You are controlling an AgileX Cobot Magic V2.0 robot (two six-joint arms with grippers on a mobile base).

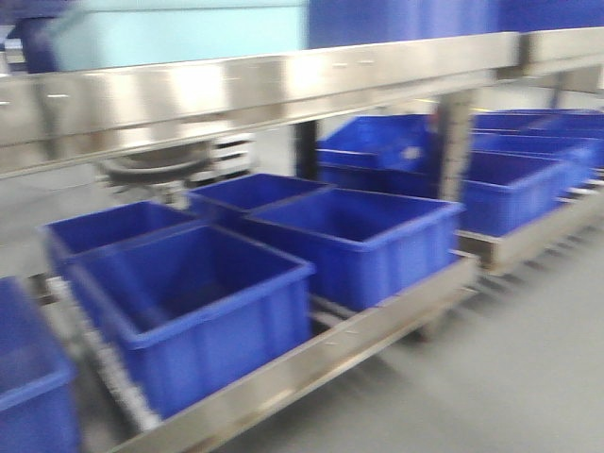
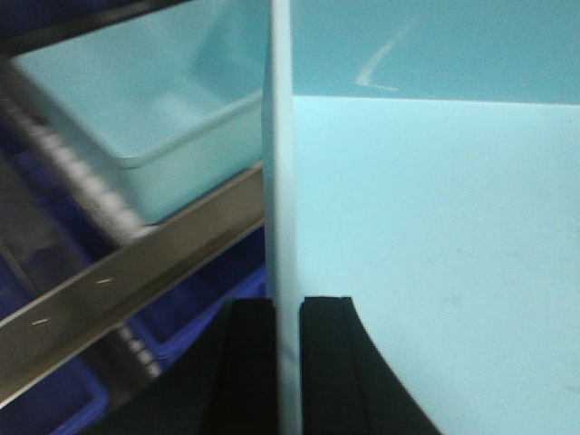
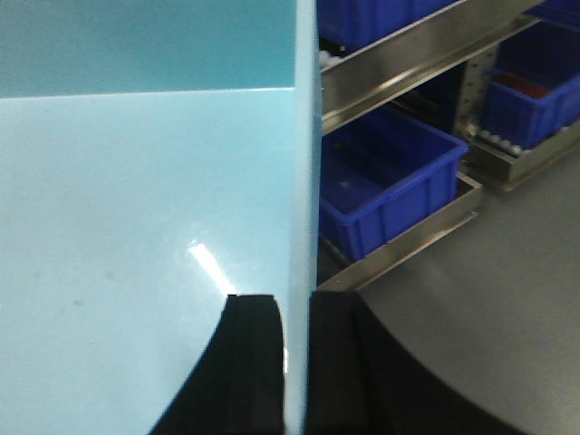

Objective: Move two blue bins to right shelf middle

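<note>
the carry step seems in hand: the held pale bin sits gripped between both arms beside the shelf, where the other pale bin rests. the next move likely calls for a level transfer to the right shelf's middle tier, clear of the dark blue bins. the left hand and right hand are each nearly closed, pinching opposite walls of the held pale bin.

Shelf: steel, tiered, with roller tracks.
Lower tier: dark blue bins, side by side.
Tier above: pale bin on rollers.
</note>
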